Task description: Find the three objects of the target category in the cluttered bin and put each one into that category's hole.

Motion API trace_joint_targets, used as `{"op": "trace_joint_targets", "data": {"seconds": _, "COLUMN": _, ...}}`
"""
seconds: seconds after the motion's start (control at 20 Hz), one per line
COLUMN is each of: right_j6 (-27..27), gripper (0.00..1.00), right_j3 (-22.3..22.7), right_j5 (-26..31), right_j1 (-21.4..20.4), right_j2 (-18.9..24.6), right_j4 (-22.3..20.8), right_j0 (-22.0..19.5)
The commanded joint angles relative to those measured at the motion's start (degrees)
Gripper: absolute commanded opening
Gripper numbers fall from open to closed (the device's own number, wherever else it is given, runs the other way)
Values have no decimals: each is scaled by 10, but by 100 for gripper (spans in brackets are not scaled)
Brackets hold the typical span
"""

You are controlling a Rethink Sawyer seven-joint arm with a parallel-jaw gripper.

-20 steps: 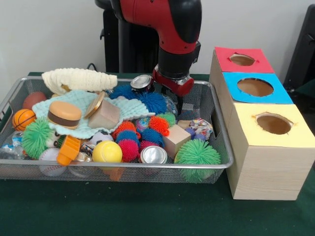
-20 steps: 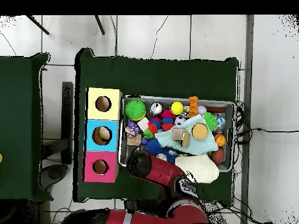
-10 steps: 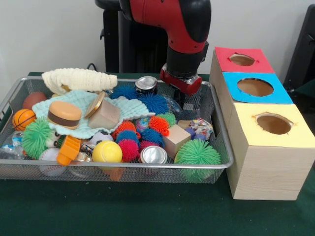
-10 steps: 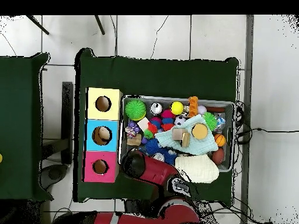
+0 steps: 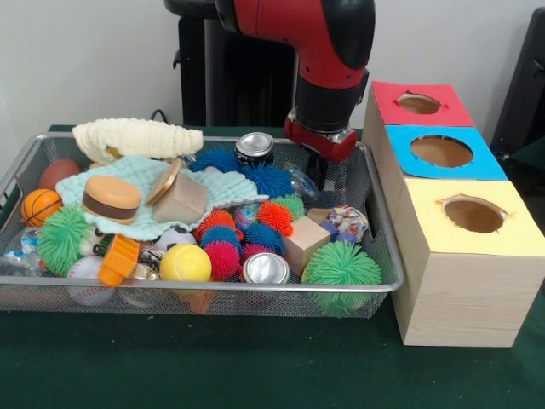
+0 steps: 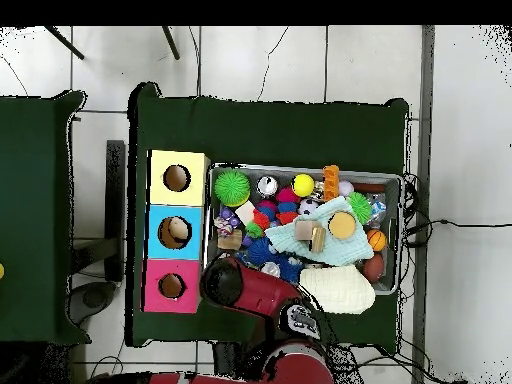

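Observation:
A wire mesh bin (image 5: 213,288) holds mixed clutter: two silver cans (image 5: 254,145) (image 5: 266,268), wooden blocks (image 5: 304,242), several spiky balls (image 5: 341,265), a toy burger (image 5: 111,198) and cloths. My gripper (image 5: 318,175) hangs below the red wrist in the bin's back right corner, beside the rear can and down among the clutter. Nothing shows in its grasp. To the right stands a wooden box with a red hole (image 5: 419,103), a blue hole (image 5: 441,151) and a yellow hole (image 5: 473,214). In the overhead view the arm (image 6: 240,283) hides the gripper and the bin's corner nearest the red hole (image 6: 172,286).
A yellow ball (image 5: 185,263), a small basketball (image 5: 40,205), a green spiky ball (image 5: 63,238) and an orange toy (image 5: 117,260) fill the bin's left side. A cream knitted cloth (image 5: 136,136) lies over the back rim. Something pale shows inside the blue hole (image 6: 175,232).
The arm has swung right along the bin's back edge toward the box side and risen slightly. The rear can, partly covered before, now stands clear.

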Motion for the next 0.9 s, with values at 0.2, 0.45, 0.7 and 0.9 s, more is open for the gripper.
{"op": "trace_joint_targets", "data": {"seconds": 0.2, "right_j6": 99, "gripper": 0, "right_j3": -18, "right_j5": -13, "right_j1": 2, "right_j2": 35, "right_j4": 28, "right_j0": -9}}
{"op": "trace_joint_targets", "data": {"seconds": 0.45, "right_j6": 73, "gripper": 0, "right_j3": -23, "right_j5": 22, "right_j1": -8, "right_j2": 23, "right_j4": 13, "right_j0": 0}}
{"op": "trace_joint_targets", "data": {"seconds": 0.7, "right_j6": 73, "gripper": 0, "right_j3": -21, "right_j5": 25, "right_j1": -14, "right_j2": 12, "right_j4": 10, "right_j0": 11}}
{"op": "trace_joint_targets", "data": {"seconds": 0.9, "right_j6": 80, "gripper": 100, "right_j3": -12, "right_j5": 6, "right_j1": -6, "right_j2": 26, "right_j4": 13, "right_j0": 2}}
